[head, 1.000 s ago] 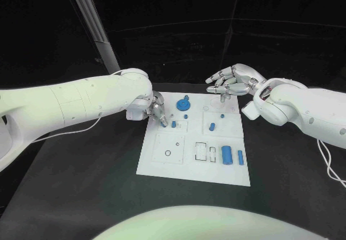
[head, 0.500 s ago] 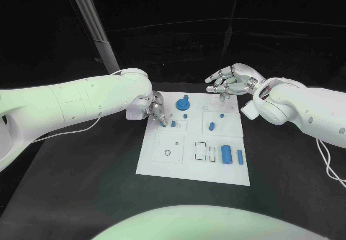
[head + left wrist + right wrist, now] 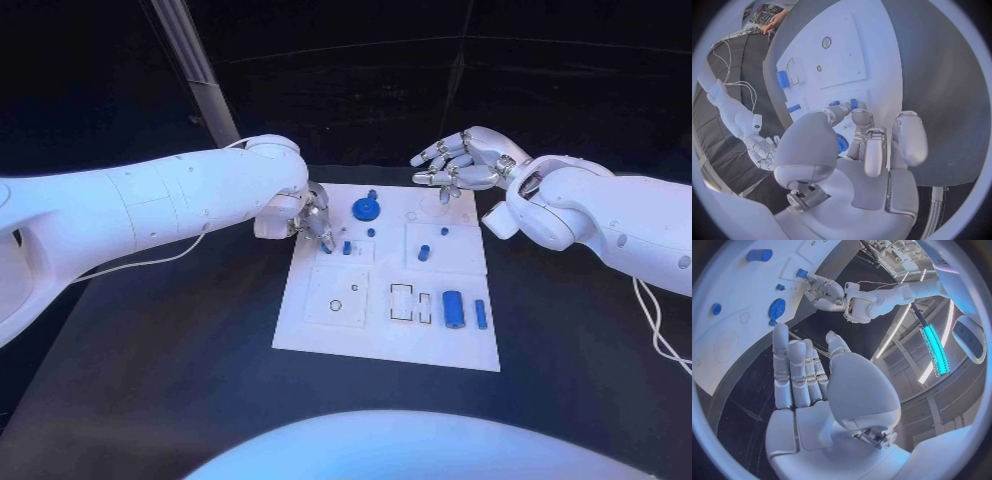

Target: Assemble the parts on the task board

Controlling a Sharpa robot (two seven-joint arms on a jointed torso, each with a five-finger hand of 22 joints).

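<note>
Head view: left hand [image 3: 310,222] is set at the far left of the board [image 3: 325,335], fingertips at a small blue peg [image 3: 346,247]; whether it is clamped cannot be told. Right hand [image 3: 462,165] hovers past the far edge, fingers loosely curled, nothing held. Gear [image 3: 366,209] seems seated; cylinder [image 3: 454,309] and bar [image 3: 480,315] lie loose, near-left holes unfilled. Left wrist view: fingers [image 3: 861,120] crowd the peg [image 3: 853,104]. Right wrist view: fingers [image 3: 795,375] together, holding nothing. Judged early-stage.

Left hand [image 3: 310,222] covers part of the task board [image 3: 389,345]; whether its fingertips [image 3: 856,116] touch the small blue peg [image 3: 346,248] cannot be told.
</note>
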